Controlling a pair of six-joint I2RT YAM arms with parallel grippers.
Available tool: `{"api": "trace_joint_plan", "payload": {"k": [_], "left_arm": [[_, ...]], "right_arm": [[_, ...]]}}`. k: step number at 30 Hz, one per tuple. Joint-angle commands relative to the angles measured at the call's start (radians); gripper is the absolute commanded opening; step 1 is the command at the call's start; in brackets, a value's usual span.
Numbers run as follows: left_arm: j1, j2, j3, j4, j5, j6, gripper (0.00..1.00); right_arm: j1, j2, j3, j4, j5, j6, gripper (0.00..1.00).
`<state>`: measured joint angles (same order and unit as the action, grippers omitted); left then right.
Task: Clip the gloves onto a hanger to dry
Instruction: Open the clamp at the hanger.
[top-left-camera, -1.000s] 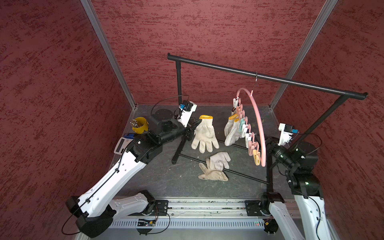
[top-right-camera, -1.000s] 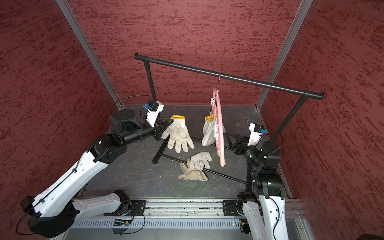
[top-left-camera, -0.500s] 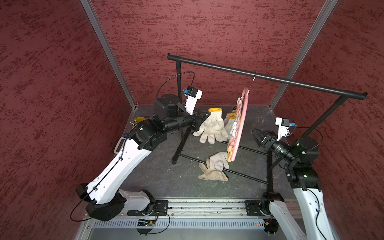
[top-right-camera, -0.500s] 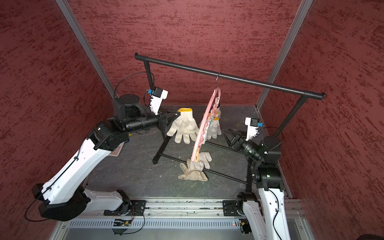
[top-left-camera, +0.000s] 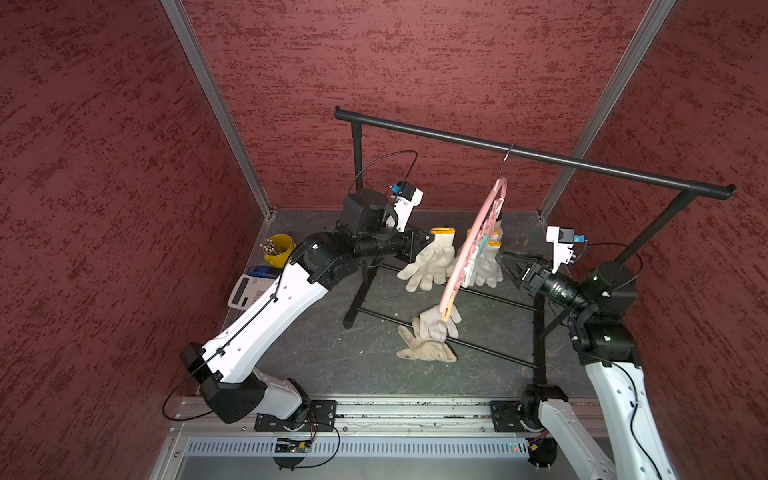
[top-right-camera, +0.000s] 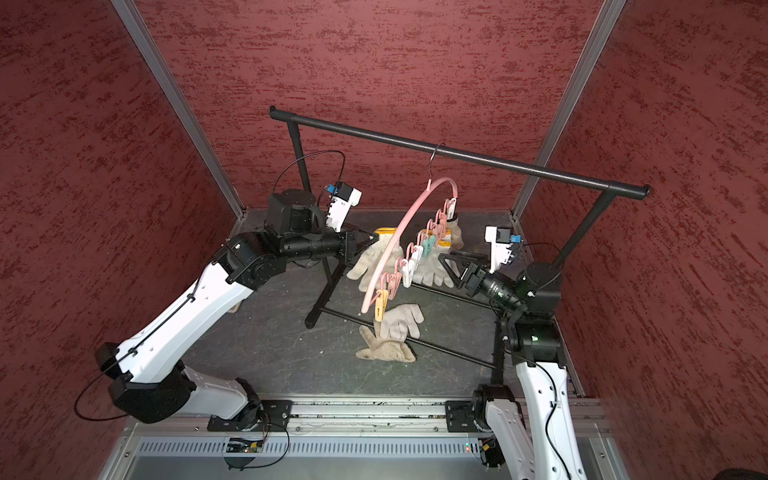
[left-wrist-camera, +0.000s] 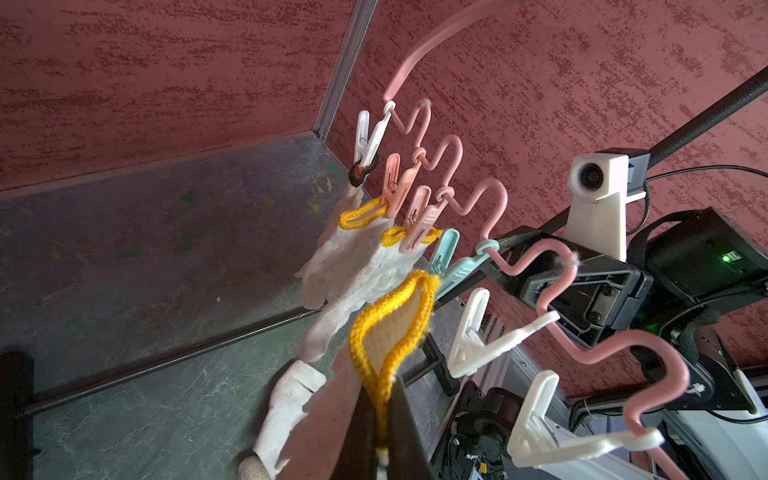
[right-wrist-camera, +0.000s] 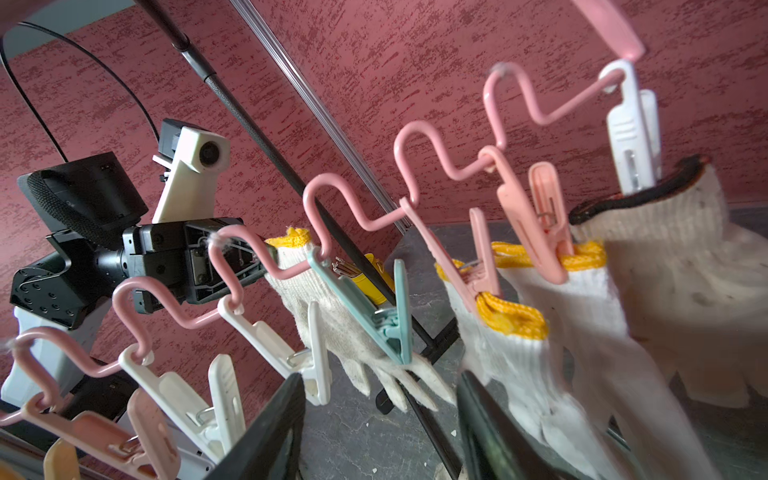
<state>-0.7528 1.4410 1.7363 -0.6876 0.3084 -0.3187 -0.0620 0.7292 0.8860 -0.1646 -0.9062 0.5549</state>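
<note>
A robotics lab test cell is indicated: red textured wall panels (top-left-camera: 124, 166) are framed by aluminium posts (top-left-camera: 216, 108), and a left arm (top-left-camera: 266, 320) and right arm (top-left-camera: 619, 395) are bolted to a rail (top-left-camera: 415, 409) at 6 o'clock.

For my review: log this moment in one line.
left gripper: shut on yellow-cuffed glove; right gripper: open, empty; hanger: three clipped gloves; floor gloves: two

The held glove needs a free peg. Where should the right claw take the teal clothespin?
Probably pinch the teal clothespin across its two splayed tails by the hanger, not the shut tip. Come from the right claw's side: the V lies side-on to it, and the left claw holds the glove opposite.
</note>
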Motion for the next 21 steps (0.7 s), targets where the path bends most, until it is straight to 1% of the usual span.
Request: {"api": "trace_joint_plan", "payload": {"k": [1,12,21], "left_arm": [[-0.003,0.026,0.035,0.035,0.033,-0.021,0.0],[-0.034,0.083,0.094,0.034,0.048,-0.017,0.0],[-0.039,0.097,0.098,0.046,0.049,-0.025,0.0]], "right_arm": [[-0.001,0.002,-0.001,0.073,-0.03,0.027,0.58],[0.02,0.058,-0.012,0.181,-0.046,0.089,0.58],[0.09,0.071,-0.03,0.208,-0.019,0.109,0.58]]}}
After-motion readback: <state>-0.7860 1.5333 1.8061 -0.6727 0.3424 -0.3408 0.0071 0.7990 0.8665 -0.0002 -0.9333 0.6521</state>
